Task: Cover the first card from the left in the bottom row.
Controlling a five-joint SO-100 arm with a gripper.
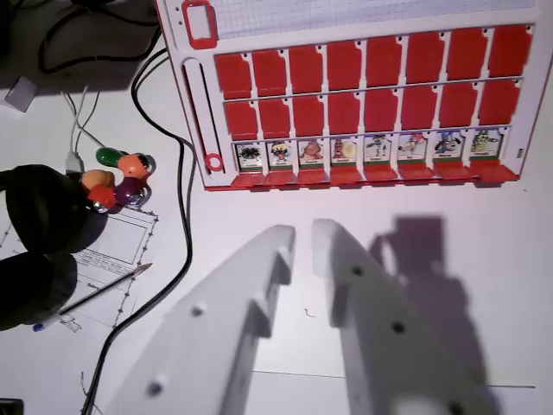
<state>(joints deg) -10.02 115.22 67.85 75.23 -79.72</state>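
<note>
wrist view: white gripper [302, 232] hovered over bare table [484, 328], near of red game board [363, 86]; jaws slightly parted, holding nothing; bottom-row leftmost card [250, 156] uncovered.

This looks like a hobby desk or small lab bench. A white tabletop [259, 194] carries loose black cables [177, 173] at ten o'clock, a white plug and lead [76, 156] at nine, and a printed sheet [108, 246] with a pen [99, 292] lying on it at eight. A red-and-white board game [363, 95] fills the twelve-to-two span, with colourful toy figures [121, 177] at nine.
</note>
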